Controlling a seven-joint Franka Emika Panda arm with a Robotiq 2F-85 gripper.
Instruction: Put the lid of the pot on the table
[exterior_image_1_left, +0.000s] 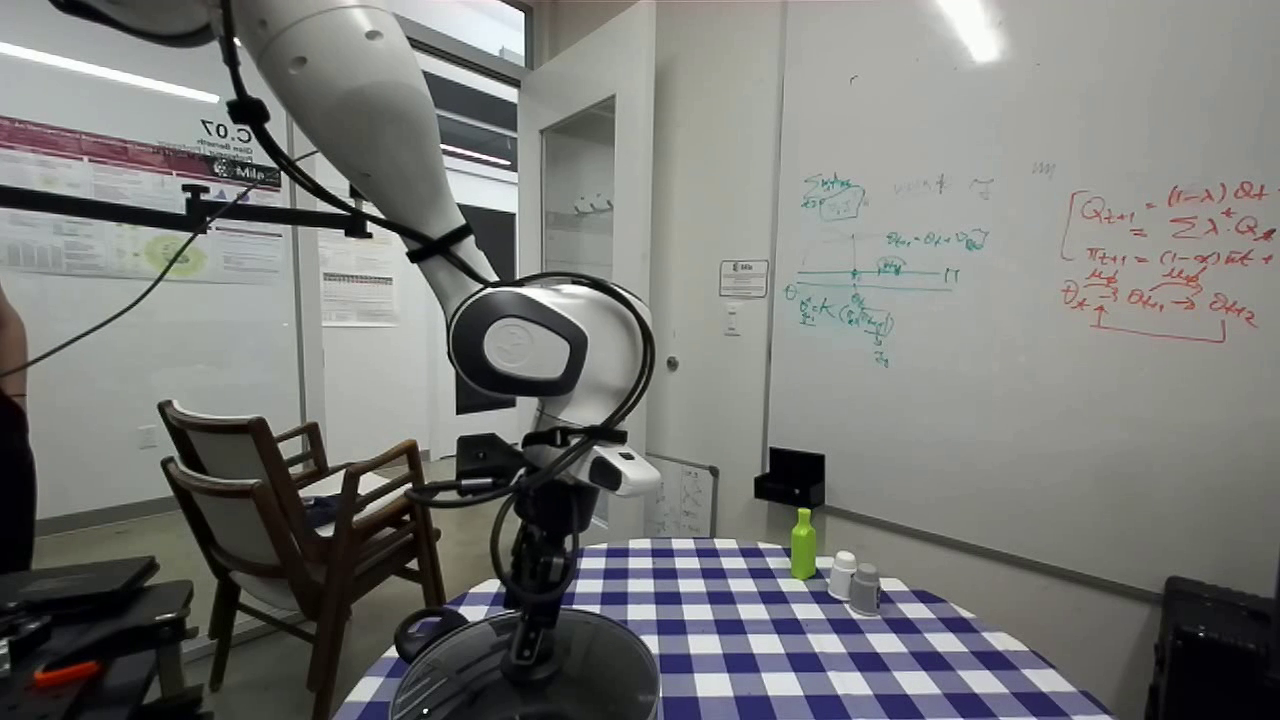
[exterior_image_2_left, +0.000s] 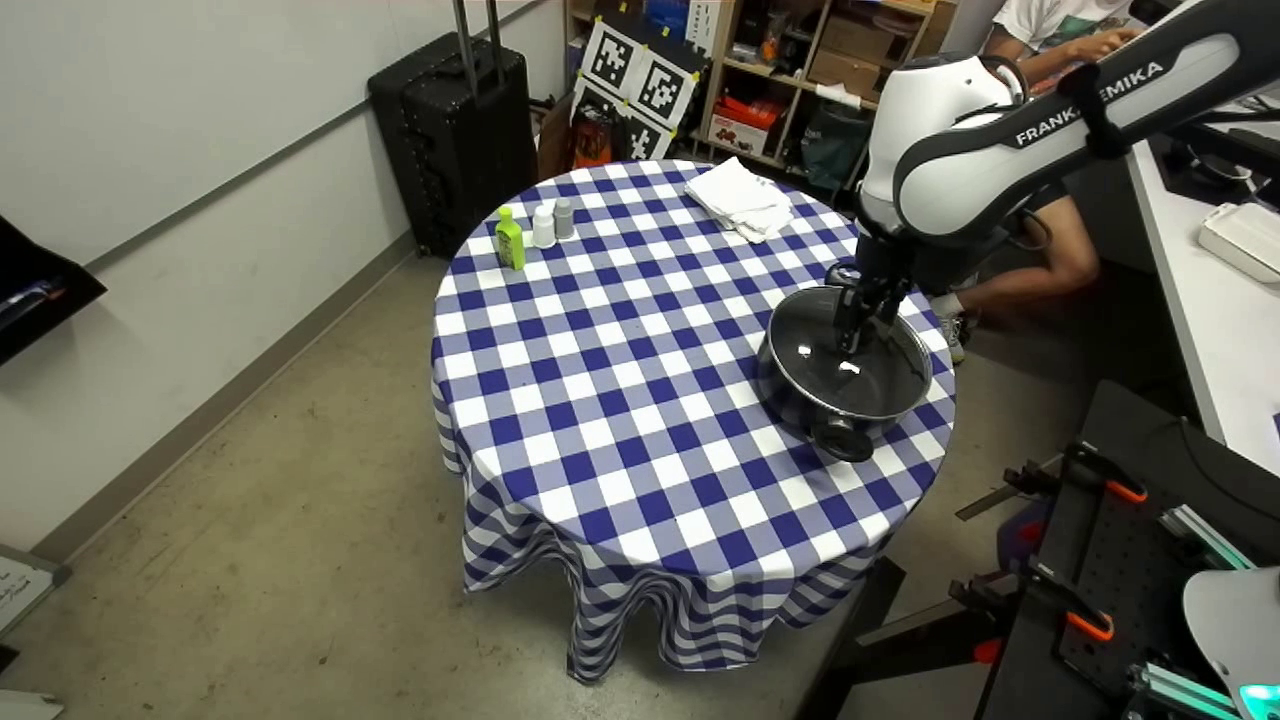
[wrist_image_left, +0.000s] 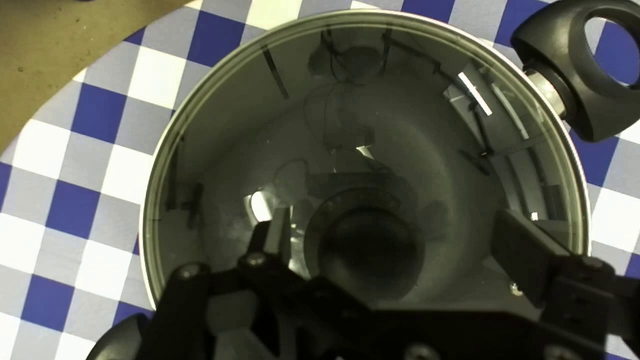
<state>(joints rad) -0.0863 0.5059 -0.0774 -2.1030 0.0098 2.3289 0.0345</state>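
Low in the wrist view the gripper (wrist_image_left: 392, 235) holds its fingers (wrist_image_left: 522, 257) apart with the dark knob (wrist_image_left: 370, 250) showing between them, presumably so they can close on it. Beneath, filling the frame's middle, the lid (wrist_image_left: 370, 147) rests on the pot (exterior_image_2_left: 783, 396), which in an exterior view stands right of centre on the checked table (exterior_image_2_left: 640, 400), probably for easy reach.

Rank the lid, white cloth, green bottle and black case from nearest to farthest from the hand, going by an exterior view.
1. Lid: directly below the hand.
2. White cloth: near the upper edge of the table, as pictured.
3. Green bottle: near its left edge.
4. Black case: beyond the table, upper left.
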